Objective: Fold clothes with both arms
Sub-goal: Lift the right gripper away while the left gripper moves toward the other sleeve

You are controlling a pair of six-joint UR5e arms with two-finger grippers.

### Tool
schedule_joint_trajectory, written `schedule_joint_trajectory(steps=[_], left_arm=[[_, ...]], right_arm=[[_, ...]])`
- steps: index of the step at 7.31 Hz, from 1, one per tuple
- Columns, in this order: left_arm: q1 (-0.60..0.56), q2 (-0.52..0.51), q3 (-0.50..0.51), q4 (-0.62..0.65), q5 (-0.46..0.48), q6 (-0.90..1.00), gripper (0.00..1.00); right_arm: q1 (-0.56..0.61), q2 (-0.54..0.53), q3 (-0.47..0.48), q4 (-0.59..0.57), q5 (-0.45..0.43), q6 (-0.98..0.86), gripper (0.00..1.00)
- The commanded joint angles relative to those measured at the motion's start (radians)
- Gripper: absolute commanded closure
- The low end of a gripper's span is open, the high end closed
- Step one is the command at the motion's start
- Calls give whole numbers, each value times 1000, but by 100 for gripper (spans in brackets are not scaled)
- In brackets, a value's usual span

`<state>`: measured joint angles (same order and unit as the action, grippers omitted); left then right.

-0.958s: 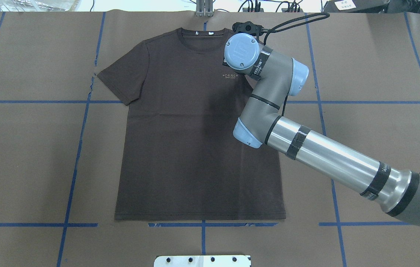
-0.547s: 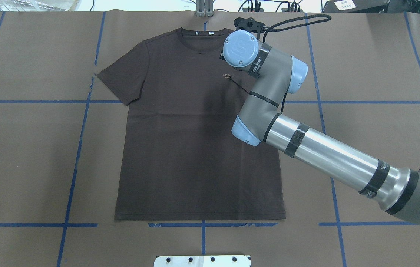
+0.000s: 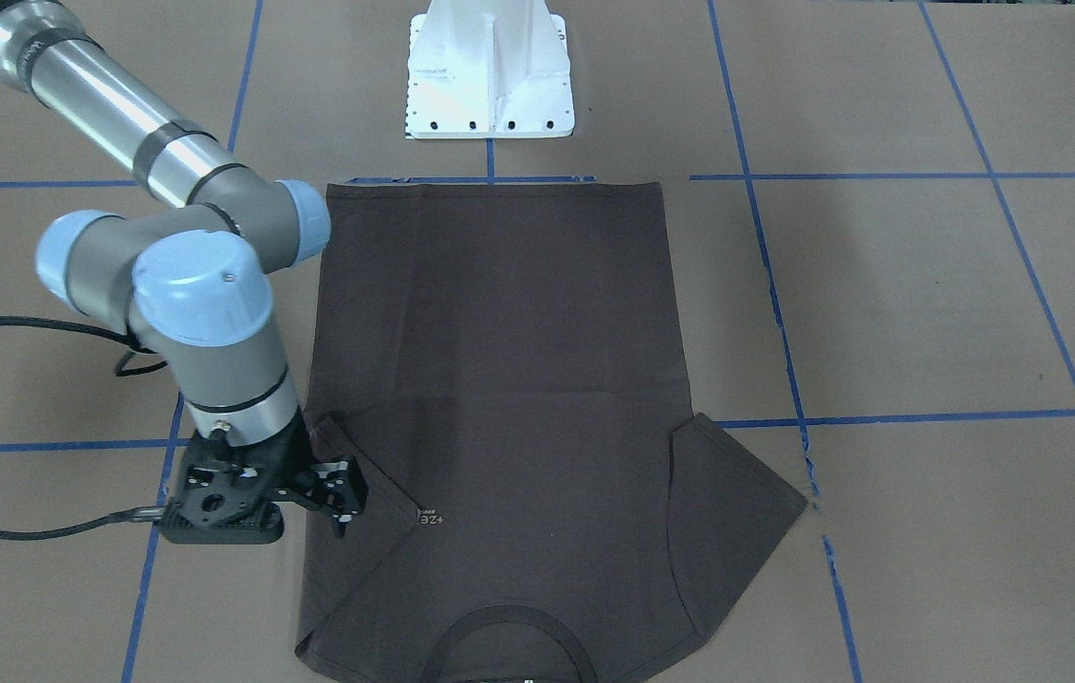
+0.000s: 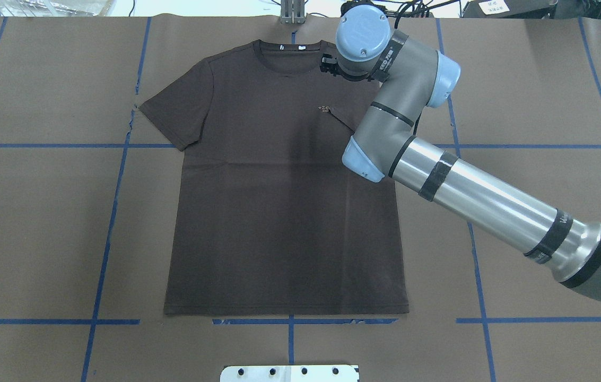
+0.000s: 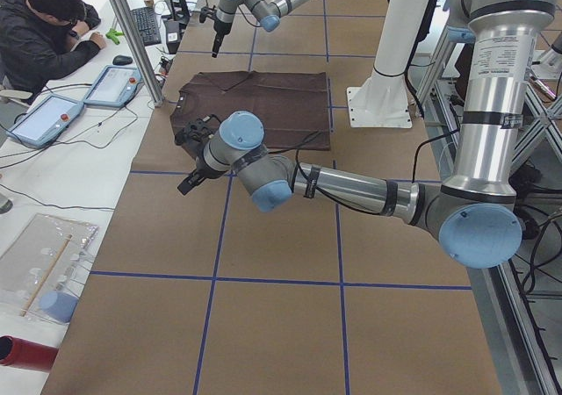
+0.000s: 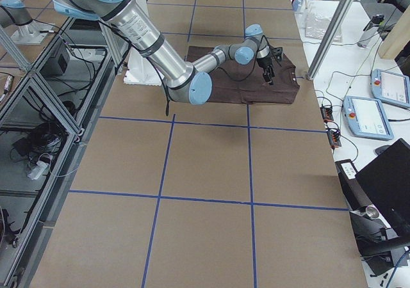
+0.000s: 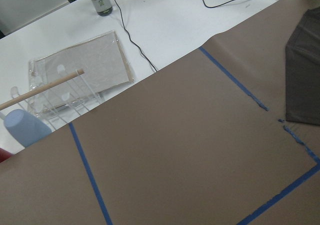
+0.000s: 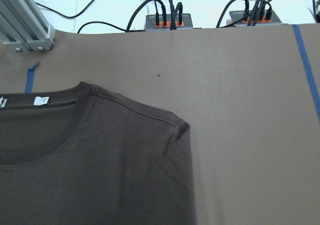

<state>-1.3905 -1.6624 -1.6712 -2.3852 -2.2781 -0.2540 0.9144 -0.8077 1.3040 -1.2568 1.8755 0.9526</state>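
t-shirt (image 4: 279, 212) flat on bench (image 4: 40, 212), one sleeve (image 3: 383, 498) tucked in to square it
your right fingers (image 3: 344, 489): released, holding nothing; left fingers (image 5: 187, 185): holding nothing, cannot tell whether open or closed.

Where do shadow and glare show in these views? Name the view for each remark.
Overhead exterior: a soft shadow darkens the T-shirt beside the right arm, whose silver tube gleams. Front-facing: that tube shows a bright streak. Right wrist: the desk beyond the brown paper looks washed out.

One T-shirt (image 4: 279, 212) — two arms (image 5: 351, 189) — one pedestal (image 3: 490, 76), one person (image 5: 44, 26).
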Motion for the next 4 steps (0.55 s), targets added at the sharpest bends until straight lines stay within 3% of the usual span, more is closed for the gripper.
schedule_joint_trajectory(steps=[1,2,4], left_arm=[[249,-106,25,-25,126,-416,0],[363,-158,57,-29,264,-594,2],[416,-262,218,-48,345,-778,34]], right_arm=[[159,-172,166,0,201,-199,0],[217,-233,196,2,279,-304,0],[279,-307,195,16,346,-431,0]])
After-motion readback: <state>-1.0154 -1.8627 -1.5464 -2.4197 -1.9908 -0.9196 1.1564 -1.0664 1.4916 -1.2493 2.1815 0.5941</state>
